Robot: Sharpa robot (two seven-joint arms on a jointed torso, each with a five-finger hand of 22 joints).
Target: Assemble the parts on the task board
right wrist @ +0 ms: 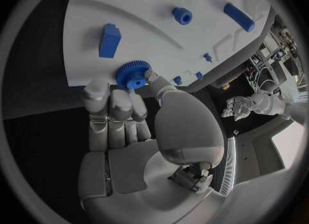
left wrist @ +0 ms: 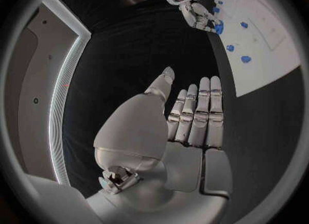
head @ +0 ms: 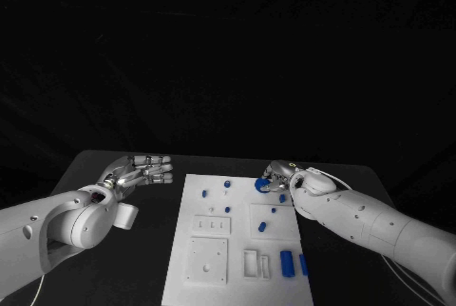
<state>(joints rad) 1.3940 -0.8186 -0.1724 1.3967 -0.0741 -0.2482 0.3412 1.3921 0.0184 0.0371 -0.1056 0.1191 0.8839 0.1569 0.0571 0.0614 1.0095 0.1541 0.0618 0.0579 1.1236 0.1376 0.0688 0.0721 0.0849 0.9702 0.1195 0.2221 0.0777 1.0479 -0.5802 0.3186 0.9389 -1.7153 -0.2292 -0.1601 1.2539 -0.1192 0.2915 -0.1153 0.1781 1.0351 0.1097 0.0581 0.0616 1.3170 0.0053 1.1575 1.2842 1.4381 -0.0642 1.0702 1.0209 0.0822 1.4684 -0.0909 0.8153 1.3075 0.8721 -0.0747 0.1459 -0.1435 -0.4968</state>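
Black table; blue gear [right wrist: 133,74] pinched between right fingers [right wrist: 120,103].

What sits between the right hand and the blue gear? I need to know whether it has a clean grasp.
Nothing visible does. The right hand already has its fingertips on the blue gear, at the far edge of the task board. Whether the gear is lifted or resting there, I cannot tell. The left hand is off the board.

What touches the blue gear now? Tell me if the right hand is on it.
Touching. In the right wrist view the right hand pinches the blue gear between thumb and fingertips, over the task board.
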